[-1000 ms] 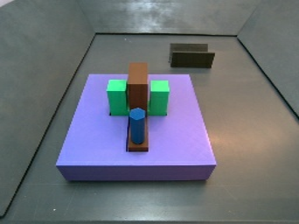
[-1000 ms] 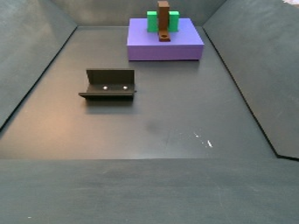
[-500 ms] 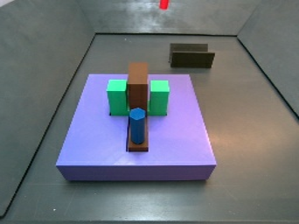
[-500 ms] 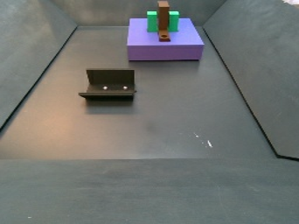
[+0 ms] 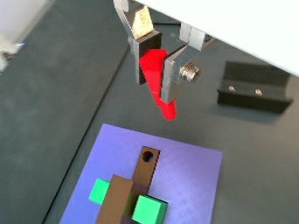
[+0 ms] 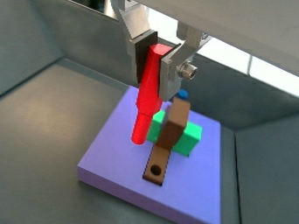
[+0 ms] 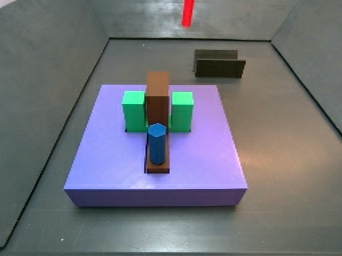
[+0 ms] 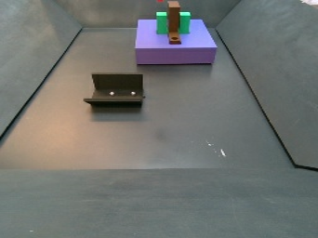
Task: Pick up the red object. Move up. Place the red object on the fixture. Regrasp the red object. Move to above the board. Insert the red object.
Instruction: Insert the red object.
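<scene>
My gripper (image 5: 159, 80) is shut on the red object (image 5: 156, 77), a slim red peg that hangs down from between the fingers, high in the air. Both wrist views show this hold (image 6: 156, 73). In a wrist view the peg (image 6: 143, 101) hangs over the board (image 6: 114, 159). In a side view only the peg's lower part (image 7: 189, 12) shows, at the frame's upper edge, beyond the far side of the board (image 7: 110, 152); the gripper is out of view there. The fixture (image 7: 219, 64) stands empty on the floor beyond the board, also in the other side view (image 8: 115, 90).
On the board stand two green blocks (image 7: 134, 111), a tall brown bar (image 7: 158, 98) and a blue peg (image 7: 156, 143). Grey walls enclose the floor (image 8: 174, 130). The board (image 8: 189, 51) sits at the far end in a side view.
The red peg has come down into a side view from its upper edge: absent one second ago, a tip half a second ago, more of it now. Nothing else moved.
</scene>
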